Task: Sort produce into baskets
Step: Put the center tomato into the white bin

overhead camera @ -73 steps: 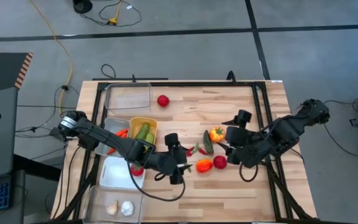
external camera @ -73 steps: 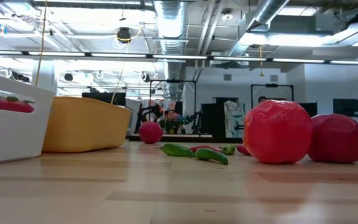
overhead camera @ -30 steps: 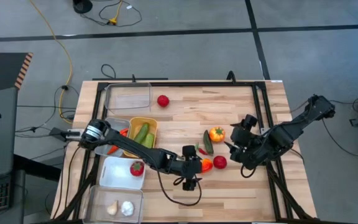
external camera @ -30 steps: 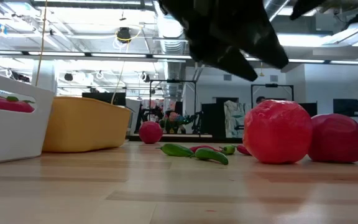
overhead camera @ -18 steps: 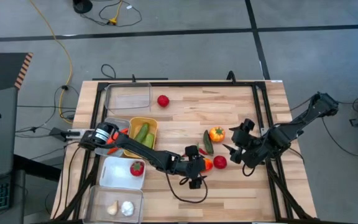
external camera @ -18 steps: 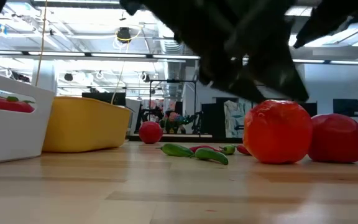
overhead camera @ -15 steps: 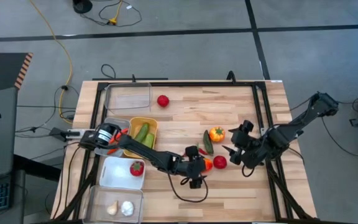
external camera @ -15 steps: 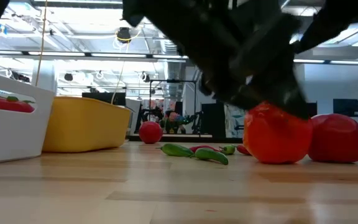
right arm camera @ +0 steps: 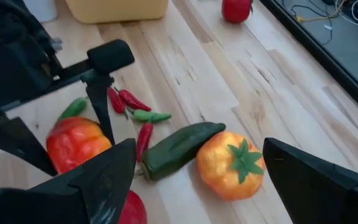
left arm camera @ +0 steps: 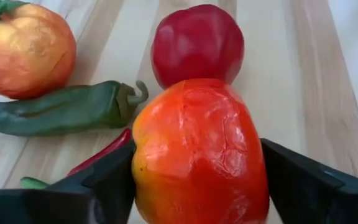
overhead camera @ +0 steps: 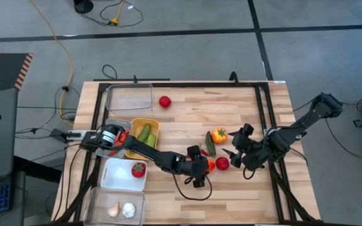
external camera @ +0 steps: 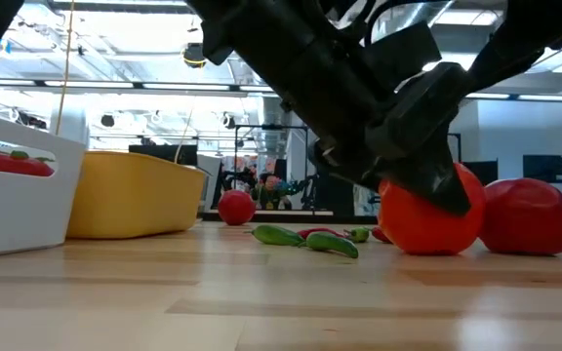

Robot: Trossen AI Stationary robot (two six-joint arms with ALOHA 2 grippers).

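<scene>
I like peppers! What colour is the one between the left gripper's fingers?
The pepper is red-orange, fading to yellow-orange; the left wrist view shows it best.
</scene>
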